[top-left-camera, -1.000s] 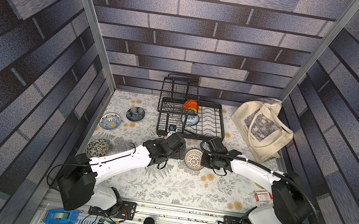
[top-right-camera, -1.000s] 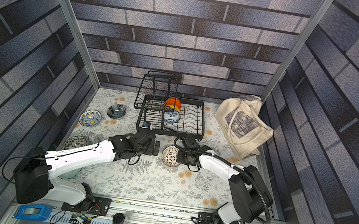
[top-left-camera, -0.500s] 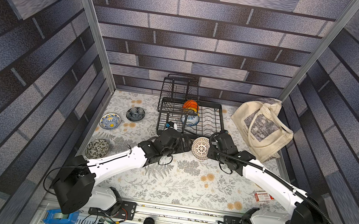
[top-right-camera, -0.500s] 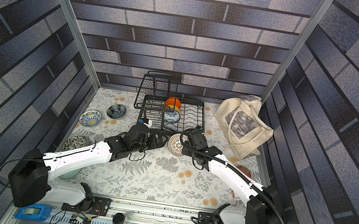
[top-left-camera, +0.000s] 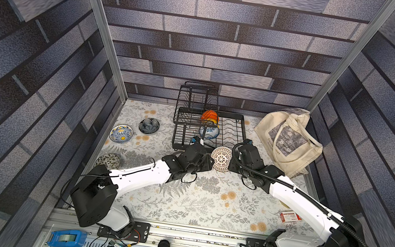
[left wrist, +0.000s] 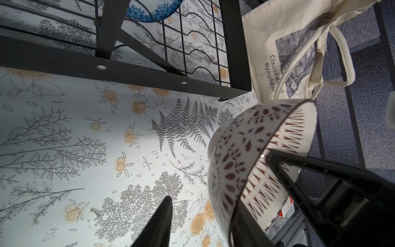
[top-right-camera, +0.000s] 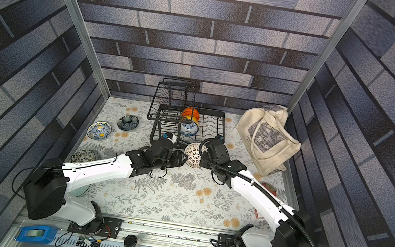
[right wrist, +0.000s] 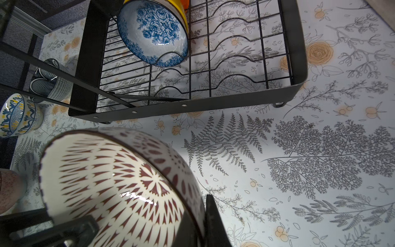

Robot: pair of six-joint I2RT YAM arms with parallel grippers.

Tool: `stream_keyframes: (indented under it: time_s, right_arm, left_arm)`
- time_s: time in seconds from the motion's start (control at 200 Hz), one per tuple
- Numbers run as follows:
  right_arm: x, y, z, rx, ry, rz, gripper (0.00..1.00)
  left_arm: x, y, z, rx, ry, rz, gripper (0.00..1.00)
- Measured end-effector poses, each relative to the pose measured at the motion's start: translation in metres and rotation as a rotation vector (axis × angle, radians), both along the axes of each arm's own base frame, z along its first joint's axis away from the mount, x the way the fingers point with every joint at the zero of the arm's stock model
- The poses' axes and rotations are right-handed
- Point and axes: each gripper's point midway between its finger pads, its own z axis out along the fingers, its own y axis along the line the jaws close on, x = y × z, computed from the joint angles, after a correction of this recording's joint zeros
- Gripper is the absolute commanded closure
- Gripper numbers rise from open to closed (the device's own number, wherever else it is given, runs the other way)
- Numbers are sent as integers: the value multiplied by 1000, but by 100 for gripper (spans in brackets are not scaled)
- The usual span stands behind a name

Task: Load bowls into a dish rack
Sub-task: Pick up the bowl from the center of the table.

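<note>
White arms outstretched toward lattice bowl

Grey-blue brick-patterned walls enclose a pale tabletop printed with ferns and flowers.

The left arm and right arm stretch forward from their bases and angle inward, so the left gripper and right gripper face each other closely. The right gripper is clamped on the rim of the bowl, holding it tilted in the air. The left gripper's jaws straddle the opposite rim, with one finger apart from the outer wall
</note>
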Motion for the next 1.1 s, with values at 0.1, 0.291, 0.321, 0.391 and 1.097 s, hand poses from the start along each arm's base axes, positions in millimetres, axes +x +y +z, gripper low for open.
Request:
stream_keyframes:
  time_s: [0.1, 0.291, 0.321, 0.391, 1.097]
  right_arm:
    - [-2, 3, 0, 6, 2, 3, 100]
    - [-7, 7, -1, 7, 8, 2, 100]
    - [-8, 8, -1, 8, 11, -2, 100]
    - [-8, 8, -1, 7, 8, -12, 100]
    - [-6, 18, 9, 119, 30, -64, 53]
  left_arm:
    - [-1, -8, 3, 19, -15, -16, 75]
    - [3, -3, -5, 117, -38, 32, 95]
    - [6, -1, -5, 132, -47, 51, 98]
    - [9, 1, -6, 161, -59, 69, 100]
    - [10, 17, -21, 299, -112, 145, 100]
